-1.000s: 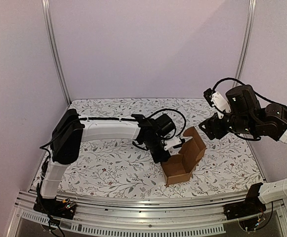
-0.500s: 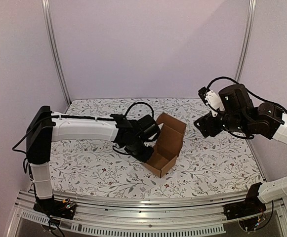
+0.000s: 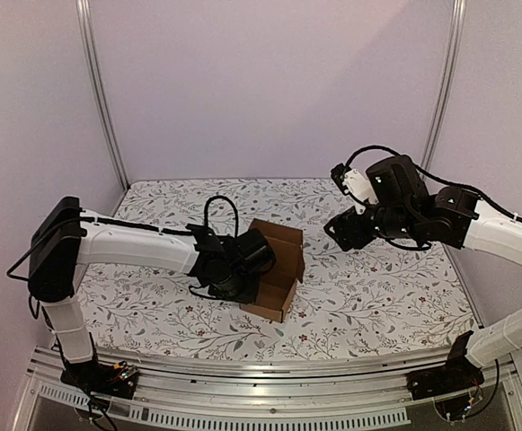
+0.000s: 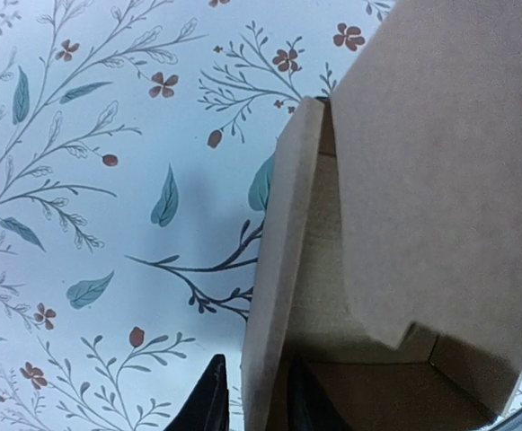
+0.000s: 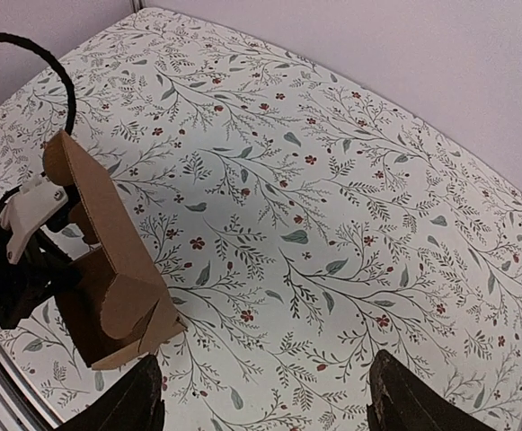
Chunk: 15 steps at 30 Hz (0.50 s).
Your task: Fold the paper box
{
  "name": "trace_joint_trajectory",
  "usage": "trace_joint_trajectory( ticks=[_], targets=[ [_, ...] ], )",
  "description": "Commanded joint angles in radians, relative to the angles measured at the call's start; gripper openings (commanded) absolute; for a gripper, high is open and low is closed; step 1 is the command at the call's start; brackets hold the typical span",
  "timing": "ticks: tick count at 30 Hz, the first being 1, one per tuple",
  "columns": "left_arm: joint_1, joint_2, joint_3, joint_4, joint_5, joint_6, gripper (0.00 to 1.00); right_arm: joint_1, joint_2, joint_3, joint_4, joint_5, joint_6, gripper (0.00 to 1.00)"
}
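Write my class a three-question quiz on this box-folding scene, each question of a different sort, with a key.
1. Multiple choice: what do the jaws of the left arm clamp? A) a wall of the paper box; B) the cloth; C) nothing.
2. True or false: the jaws of the right arm are shut on the box.
3. Short answer: is the box's lid open or closed?
Key: 1 C. 2 False; they are open and apart from the box. 3 Open.
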Motion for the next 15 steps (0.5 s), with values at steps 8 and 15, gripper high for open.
trace_joint_trajectory(
  ticks=[8,15],
  targets=[
    [-0.058,-0.039,-0.059,0.151,-0.002,-0.086,0.35,-0.006,0.047,-0.066,0.089,-0.112,0.026,0.77],
    [-0.085,-0.07,-0.081,0.199,-0.013,-0.062,0.38,-0.006,0.066,-0.137,0.141,-0.121,0.071,0.74]
  ],
)
